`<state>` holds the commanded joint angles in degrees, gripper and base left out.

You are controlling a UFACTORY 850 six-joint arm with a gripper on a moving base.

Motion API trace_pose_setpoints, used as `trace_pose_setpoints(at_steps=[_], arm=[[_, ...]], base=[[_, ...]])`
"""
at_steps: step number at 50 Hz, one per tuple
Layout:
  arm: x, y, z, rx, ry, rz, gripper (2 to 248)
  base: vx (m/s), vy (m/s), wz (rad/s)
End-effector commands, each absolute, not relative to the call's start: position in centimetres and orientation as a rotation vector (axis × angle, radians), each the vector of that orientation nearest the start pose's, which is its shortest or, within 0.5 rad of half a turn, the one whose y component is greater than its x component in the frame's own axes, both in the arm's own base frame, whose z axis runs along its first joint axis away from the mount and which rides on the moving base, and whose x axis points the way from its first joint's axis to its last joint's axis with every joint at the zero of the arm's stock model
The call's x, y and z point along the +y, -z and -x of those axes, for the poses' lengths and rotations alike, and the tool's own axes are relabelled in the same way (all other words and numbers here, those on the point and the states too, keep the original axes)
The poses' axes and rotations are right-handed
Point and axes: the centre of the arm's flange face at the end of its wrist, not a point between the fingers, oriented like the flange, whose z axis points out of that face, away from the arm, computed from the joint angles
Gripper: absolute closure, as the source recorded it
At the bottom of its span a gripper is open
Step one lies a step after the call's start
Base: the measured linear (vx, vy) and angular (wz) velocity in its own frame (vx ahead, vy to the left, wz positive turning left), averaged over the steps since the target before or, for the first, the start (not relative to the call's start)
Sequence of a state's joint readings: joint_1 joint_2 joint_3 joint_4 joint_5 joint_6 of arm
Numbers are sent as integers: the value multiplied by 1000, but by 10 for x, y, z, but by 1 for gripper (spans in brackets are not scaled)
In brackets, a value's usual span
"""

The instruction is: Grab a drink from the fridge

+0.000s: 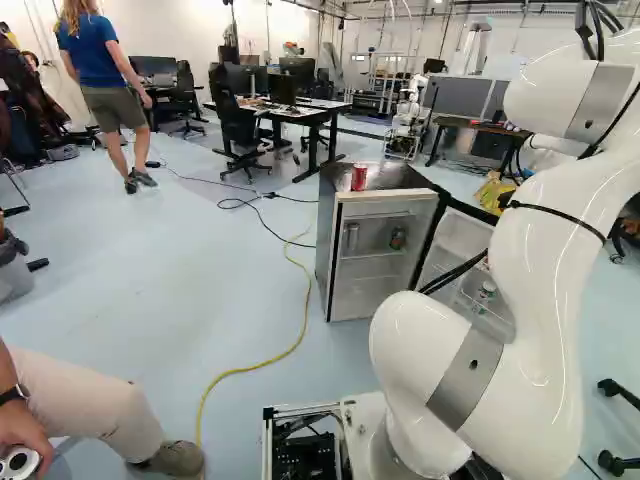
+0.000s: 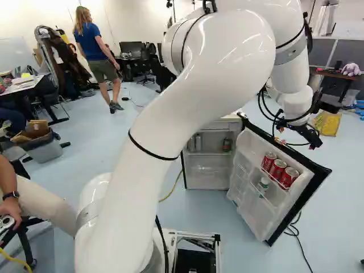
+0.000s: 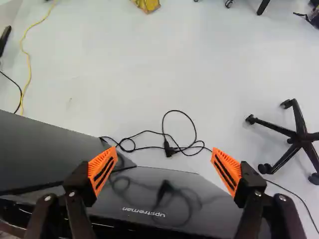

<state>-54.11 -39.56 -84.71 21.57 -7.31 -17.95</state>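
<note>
Three red cans (image 2: 278, 169) in the open fridge door (image 2: 273, 187).

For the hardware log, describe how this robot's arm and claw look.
The arm is glossy white with rounded segments, grey bands around joints, thin black straps and loose black cables. The claw is black, with two fingers bearing ribbed orange pads that have dark slots.

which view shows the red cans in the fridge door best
The right base view: all three red cans stand in a row on the open door, with nothing in front of them. In the left base view the arm hides them; the wrist view shows none.
</note>
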Motion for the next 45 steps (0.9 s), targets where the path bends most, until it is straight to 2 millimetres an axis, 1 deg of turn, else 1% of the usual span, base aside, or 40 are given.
trace_pose_setpoints(at_steps=[15,45], arm=[[-574,-398,-418,1532,1035,2832,3],[-561,-402,-389,1572,996,2822,3]], base=[[0,0,0],[0,0,0]])
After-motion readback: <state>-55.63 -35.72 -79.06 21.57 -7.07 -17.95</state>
